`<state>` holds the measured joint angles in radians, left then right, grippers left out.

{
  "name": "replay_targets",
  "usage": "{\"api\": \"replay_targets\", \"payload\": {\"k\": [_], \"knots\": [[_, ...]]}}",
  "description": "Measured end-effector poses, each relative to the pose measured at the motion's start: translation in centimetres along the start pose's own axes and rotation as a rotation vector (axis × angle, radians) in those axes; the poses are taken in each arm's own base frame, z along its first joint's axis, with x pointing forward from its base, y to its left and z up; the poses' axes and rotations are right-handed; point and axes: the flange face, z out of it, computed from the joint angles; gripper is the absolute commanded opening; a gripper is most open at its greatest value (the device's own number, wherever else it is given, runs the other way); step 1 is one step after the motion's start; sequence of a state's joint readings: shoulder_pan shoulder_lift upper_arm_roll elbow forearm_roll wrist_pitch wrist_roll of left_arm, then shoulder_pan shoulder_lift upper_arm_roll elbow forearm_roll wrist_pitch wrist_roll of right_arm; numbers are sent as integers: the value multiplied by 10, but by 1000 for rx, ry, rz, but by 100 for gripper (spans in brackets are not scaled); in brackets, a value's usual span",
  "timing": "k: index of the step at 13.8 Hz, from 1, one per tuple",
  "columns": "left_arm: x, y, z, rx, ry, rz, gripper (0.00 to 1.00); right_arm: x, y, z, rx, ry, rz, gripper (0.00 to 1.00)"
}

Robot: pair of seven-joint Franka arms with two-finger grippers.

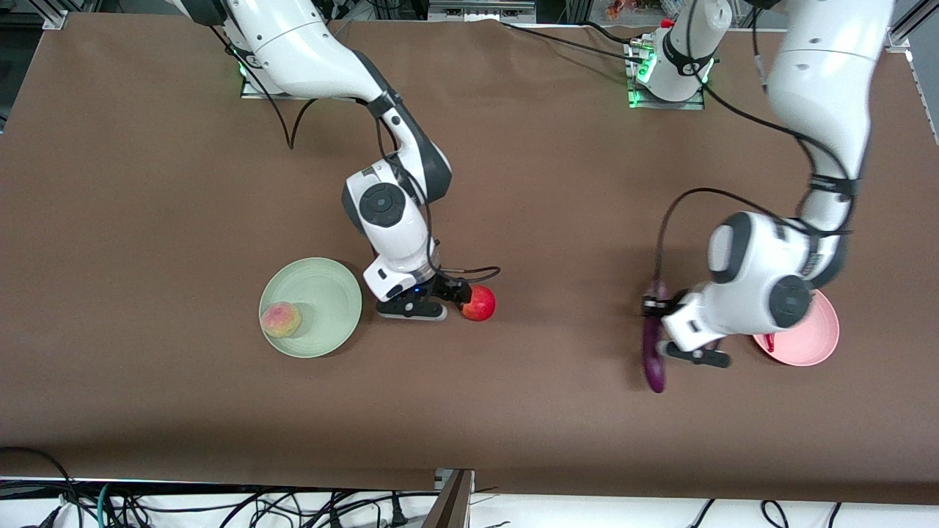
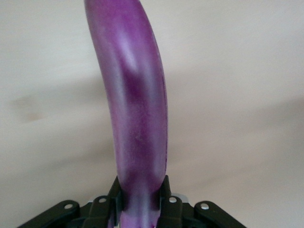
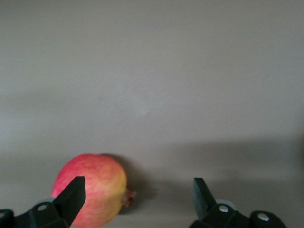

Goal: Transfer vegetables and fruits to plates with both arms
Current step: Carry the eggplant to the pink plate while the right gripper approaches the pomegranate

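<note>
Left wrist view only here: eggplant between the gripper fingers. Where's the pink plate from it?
Observer: The pink plate is beside the eggplant that the left gripper grips, toward the left arm's end of the table.
Operator: Anything on it?
Observer: The red chili pepper lies on it.
Operator: Right arm?
Observer: The right gripper is open, low at the pomegranate, which sits by one finger, not centred.

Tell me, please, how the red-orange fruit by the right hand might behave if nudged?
The red-orange fruit looks round and sits on bare table, so it would probably roll. Its smooth skin may slip between the open right hand, which is off-centre to it.
</note>
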<state>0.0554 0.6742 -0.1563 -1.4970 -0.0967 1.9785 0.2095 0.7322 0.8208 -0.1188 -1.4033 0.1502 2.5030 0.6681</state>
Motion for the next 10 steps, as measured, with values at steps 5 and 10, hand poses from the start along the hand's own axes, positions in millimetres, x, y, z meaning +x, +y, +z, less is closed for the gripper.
{"api": "replay_targets", "payload": {"k": [5, 10], "knots": [[-55, -157, -15, -47, -17, 173, 0, -20, -18, 15, 25, 22, -26, 100], [-77, -204, -15, 80, -105, 362, 21, -41, -34, 31, 44, 36, -59, 100]]}}
